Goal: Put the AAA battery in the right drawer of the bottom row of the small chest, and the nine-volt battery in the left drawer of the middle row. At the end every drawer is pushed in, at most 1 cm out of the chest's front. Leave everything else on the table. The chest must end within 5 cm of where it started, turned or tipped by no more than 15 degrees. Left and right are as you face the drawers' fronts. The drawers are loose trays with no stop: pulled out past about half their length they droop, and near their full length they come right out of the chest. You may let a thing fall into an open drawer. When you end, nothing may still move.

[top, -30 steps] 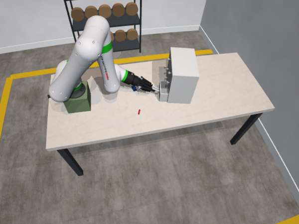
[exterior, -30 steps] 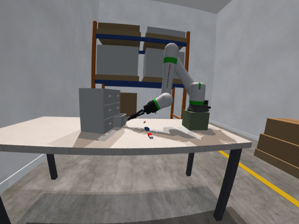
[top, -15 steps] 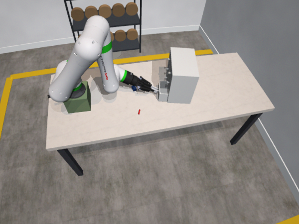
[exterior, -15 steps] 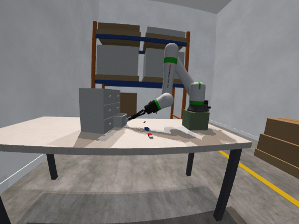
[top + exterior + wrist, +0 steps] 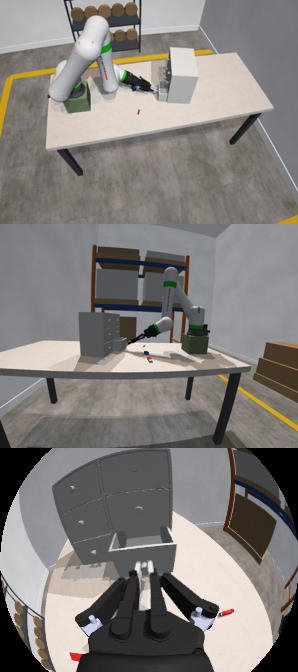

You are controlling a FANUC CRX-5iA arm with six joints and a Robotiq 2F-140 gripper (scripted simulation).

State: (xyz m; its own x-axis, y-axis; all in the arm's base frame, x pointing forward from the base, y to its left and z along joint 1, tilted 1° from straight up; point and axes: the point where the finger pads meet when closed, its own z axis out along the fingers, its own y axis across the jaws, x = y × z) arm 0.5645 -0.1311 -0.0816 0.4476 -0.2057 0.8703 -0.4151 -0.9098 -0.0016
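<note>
Nearest in the top view, the small red AAA battery (image 5: 138, 112), as I judge it, lies on the desk (image 5: 223, 99), near-left of the jaws (image 5: 156, 91), with its long axis running roughly near to far. The blue nine-volt battery (image 5: 134, 88) sits under the wrist. The jaws pinch the knob of the pulled-out bottom right drawer (image 5: 162, 94). One chest (image 5: 182, 74), six drawers, one of them open.

Grey chest (image 5: 182, 74) on a pale beige table (image 5: 223, 99). White arm (image 5: 82, 57) with green bands, black gripper (image 5: 154, 90), dark green base (image 5: 84, 105). Small red item (image 5: 138, 112), blue one (image 5: 146, 352). Yellow floor stripe (image 5: 5, 94).
</note>
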